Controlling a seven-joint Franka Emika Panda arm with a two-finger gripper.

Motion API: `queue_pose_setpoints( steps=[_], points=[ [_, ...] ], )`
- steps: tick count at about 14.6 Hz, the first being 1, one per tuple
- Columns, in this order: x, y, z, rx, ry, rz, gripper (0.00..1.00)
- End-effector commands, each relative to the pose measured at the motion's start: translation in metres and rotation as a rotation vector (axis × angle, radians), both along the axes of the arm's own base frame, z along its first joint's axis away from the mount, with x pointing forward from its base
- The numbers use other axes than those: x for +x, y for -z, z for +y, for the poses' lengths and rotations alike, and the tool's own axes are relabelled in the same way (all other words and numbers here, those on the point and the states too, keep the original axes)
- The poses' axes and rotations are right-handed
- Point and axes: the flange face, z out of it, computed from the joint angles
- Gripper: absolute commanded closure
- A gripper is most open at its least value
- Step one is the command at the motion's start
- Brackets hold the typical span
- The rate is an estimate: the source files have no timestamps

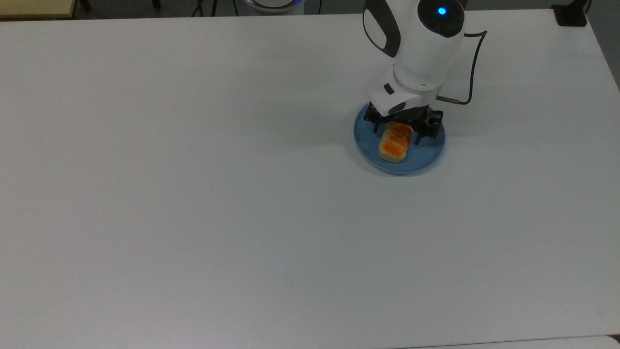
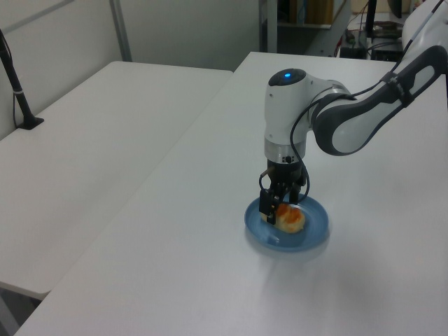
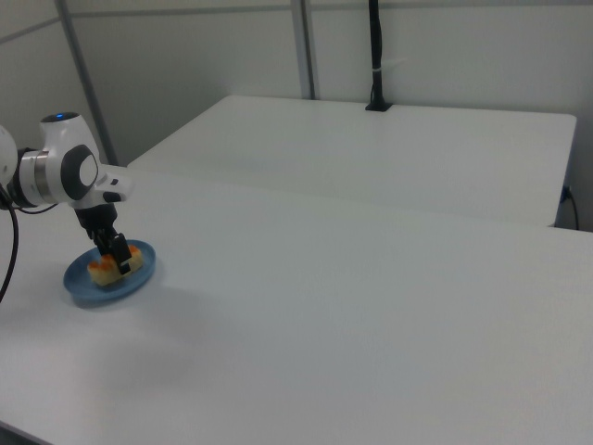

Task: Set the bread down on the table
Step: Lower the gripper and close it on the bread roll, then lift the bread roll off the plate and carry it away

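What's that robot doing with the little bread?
The robot arm has its gripper down over the bread, one finger on each side of the far end. The fingers look open, not squeezing. The bread lies on the blue plate, which sits on the big white table. It looks ready to grab the bread and move it off the plate onto the table.

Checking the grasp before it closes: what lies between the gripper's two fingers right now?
In the top view, the bread on the blue plate lies between the open gripper's fingers, one either side of its far end.
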Motion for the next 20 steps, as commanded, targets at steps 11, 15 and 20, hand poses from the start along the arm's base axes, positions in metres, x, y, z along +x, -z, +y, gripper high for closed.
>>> queue_pose_setpoints(
  steps=[11,15,20],
  points=[
    [0.010,-0.110,-0.078,-0.058,-0.089,-0.044,0.97],
    [0.039,-0.133,-0.195,-0.086,-0.333,0.002,0.97],
    [0.050,-0.123,-0.328,-0.086,-0.491,0.039,0.97]
  ],
)
